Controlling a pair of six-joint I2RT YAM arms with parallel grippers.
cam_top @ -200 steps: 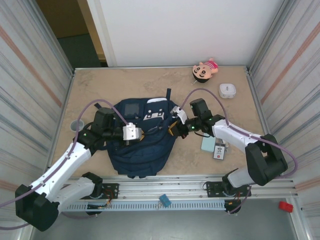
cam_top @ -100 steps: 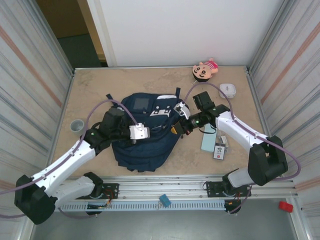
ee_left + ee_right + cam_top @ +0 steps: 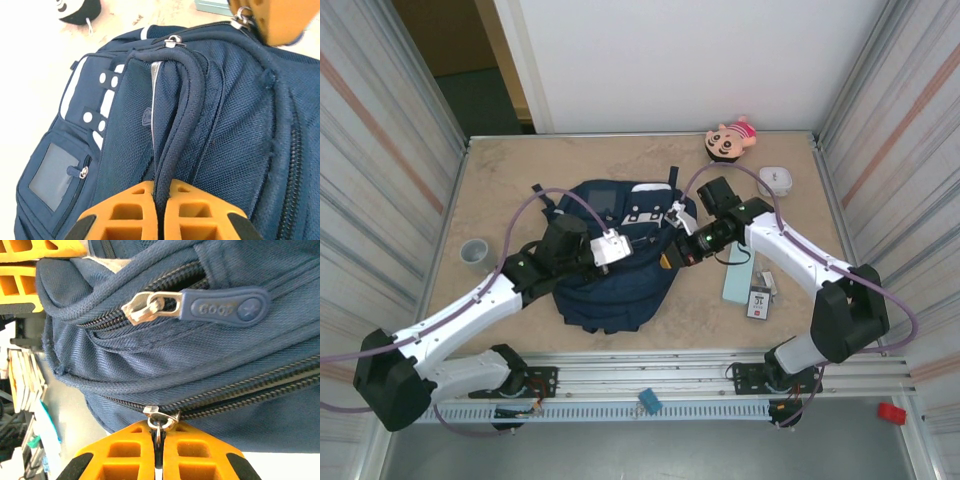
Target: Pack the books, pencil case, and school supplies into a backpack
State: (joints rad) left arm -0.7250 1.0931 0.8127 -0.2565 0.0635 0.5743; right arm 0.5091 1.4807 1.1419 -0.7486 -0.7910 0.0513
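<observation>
Mid-worktop (image 3: pixel 520 180), the backpack (image 3: pixel 610 290) sags, soft and floppy. Your left gripper (image 3: pixel 161 197) is clamped on the fabric edge of its zip opening, and your right gripper (image 3: pixel 159 437) nips a metal zipper pull (image 3: pixel 161 416). That tab looks small and slippery, and the fabric gives, so pull evenly.

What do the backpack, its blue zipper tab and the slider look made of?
Backpack: navy woven fabric, probably nylon or polyester, matte; the weave shows.
Zipper tab: blue rubber or soft plastic, matte, with moulded letters.
Slider: silvery metal, shiny.
</observation>
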